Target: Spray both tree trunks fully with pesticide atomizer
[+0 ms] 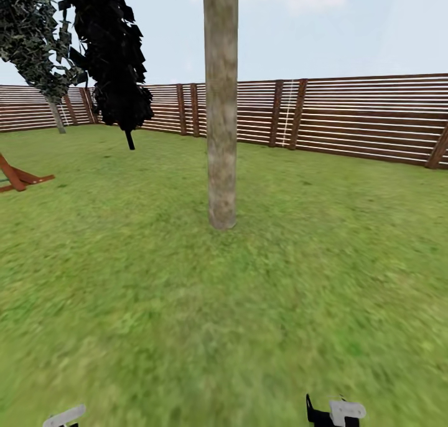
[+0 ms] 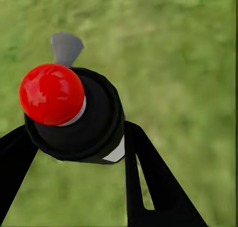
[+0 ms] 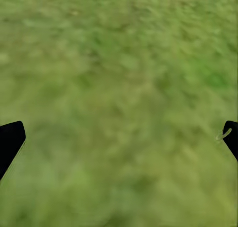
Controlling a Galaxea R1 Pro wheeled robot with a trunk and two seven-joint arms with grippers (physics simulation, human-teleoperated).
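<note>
The pesticide atomizer (image 2: 94, 122) sits between the black fingers (image 2: 148, 182) of my left gripper (image 2: 78, 133), which is shut on its dark body. Its red nozzle tip (image 2: 51, 94) faces the camera and its grey trigger (image 2: 66, 47) sticks out beyond, over blurred grass. My right gripper (image 3: 119, 142) is open above the lawn, fingers wide apart and nothing between them. In the head view a tree trunk (image 1: 221, 109), thick, straight and mottled grey-brown, rises from the grass a few metres straight ahead. Its crown is above the picture's edge.
The brown slatted fence (image 1: 348, 119) closes off the lawn behind the trunk. A near-black conifer (image 1: 115, 60) and a paler grey-trunked tree (image 1: 57, 117) stand at the back left. A red-brown wooden frame (image 1: 18, 178) lies at the left edge. Grass (image 1: 249, 302) stretches between me and the trunk.
</note>
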